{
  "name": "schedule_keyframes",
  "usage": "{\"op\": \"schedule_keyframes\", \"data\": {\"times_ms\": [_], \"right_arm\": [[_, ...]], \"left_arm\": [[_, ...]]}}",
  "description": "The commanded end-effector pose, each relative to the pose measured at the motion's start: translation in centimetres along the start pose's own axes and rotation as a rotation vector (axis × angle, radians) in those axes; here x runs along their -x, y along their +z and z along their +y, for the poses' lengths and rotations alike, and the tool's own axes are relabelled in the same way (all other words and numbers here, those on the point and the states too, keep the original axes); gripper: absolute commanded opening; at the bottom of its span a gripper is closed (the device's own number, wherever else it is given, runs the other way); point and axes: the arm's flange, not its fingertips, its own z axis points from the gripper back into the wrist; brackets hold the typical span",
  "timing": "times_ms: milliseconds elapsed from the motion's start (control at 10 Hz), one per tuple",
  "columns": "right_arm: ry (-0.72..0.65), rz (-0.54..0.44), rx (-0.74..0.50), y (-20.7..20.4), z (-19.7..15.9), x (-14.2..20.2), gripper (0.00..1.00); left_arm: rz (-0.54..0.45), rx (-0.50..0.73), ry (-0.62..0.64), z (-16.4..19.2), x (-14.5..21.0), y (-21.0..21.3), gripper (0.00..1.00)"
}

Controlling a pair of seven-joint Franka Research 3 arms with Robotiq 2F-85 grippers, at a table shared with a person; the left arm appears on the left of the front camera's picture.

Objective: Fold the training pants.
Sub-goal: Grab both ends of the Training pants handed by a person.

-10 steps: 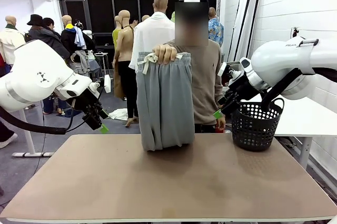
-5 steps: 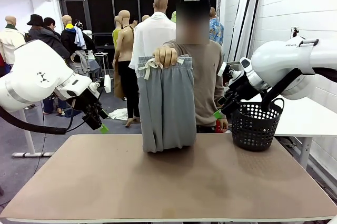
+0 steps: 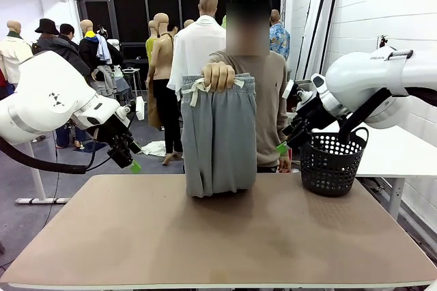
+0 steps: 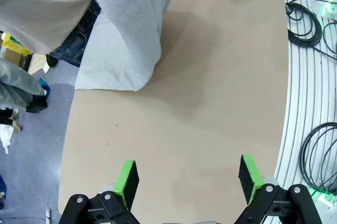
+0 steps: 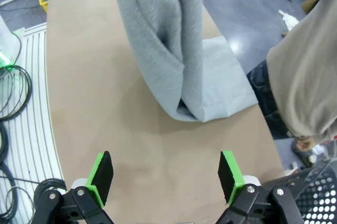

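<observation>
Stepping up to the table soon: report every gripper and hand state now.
Left gripper: open, empty.
Right gripper: open, empty.
Person's raised hand: gripping the grey sweatpants by the waistband.
Person's other hand: hanging at their side.

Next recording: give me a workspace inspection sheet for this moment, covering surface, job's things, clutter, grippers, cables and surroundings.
Surface: tan table, faint darker patches.
Job's things: grey training pants hang doubled from the person's hand at the waistband; their lower end rests on the table's far edge.
Clutter: black basket at the far right corner.
Grippers: left gripper and right gripper both open, empty, above the table, apart from the pants.
Cables: black cable loops on the white ridged strip beside the table.
Surroundings: white wall at the right, a white side table below it.
</observation>
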Motion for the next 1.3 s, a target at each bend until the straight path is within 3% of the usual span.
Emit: {"op": "schedule_keyframes", "data": {"times_ms": [0, 300, 500, 600, 800, 1000, 1200], "right_arm": [[0.071, -0.059, -0.013, -0.1, -1.2, 0.3, 1.00], [0.192, -0.190, -0.053, -0.9, -2.1, 0.9, 1.00], [0.260, -0.283, -0.022, -1.4, -2.4, 1.1, 1.00], [0.260, -0.309, -0.016, -1.7, -2.6, 1.2, 1.00], [0.261, -0.333, -0.012, -2.3, -3.2, 1.2, 1.00], [0.240, -0.272, -0.012, -1.7, -3.0, 0.9, 1.00], [0.246, -0.323, -0.007, -1.7, -2.6, 1.2, 1.00]], "left_arm": [[-0.026, -0.054, -0.070, 1.8, -0.3, 0.0, 1.00], [-0.179, -0.100, -0.216, 3.2, -0.4, -0.2, 1.00], [-0.349, -0.124, -0.290, 3.5, -0.2, -1.1, 1.00], [-0.381, -0.134, -0.311, 3.6, -0.1, -1.5, 1.00], [-0.429, -0.110, -0.326, 4.1, 0.2, -2.2, 1.00], [-0.378, -0.137, -0.311, 3.2, -0.5, -0.8, 1.00], [-0.378, -0.137, -0.311, 3.2, -0.5, -0.8, 1.00]]}}
